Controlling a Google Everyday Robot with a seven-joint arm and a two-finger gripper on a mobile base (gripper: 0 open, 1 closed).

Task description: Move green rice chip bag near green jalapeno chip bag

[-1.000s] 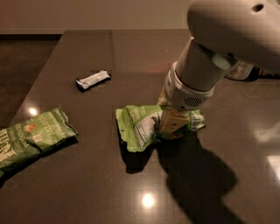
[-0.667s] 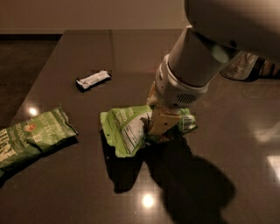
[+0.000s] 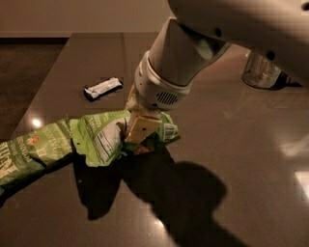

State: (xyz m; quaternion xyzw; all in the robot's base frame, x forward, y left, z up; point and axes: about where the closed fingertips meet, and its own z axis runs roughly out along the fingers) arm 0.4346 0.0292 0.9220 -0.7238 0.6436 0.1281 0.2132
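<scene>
Gripper (image 3: 138, 136): clamped on green rice chip bag (image 3: 99, 139), which is held in the air near green jalapeno chip bag (image 3: 29, 154), left of gripper. Beyond gripper: wrapped snack bar (image 3: 103, 88). Surface: dark glossy tabletop (image 3: 251, 159) (light glints, heavy shadow). Pale wall (image 3: 72, 14) behind.

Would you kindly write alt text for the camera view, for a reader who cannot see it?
The robot's claw is clamped on the green rice chip bag mid-way across a dark table, the bag held in the air near the green jalapeno chip bag at far left. A wrapped bar lies behind them, and a clear container stands far right.
</scene>
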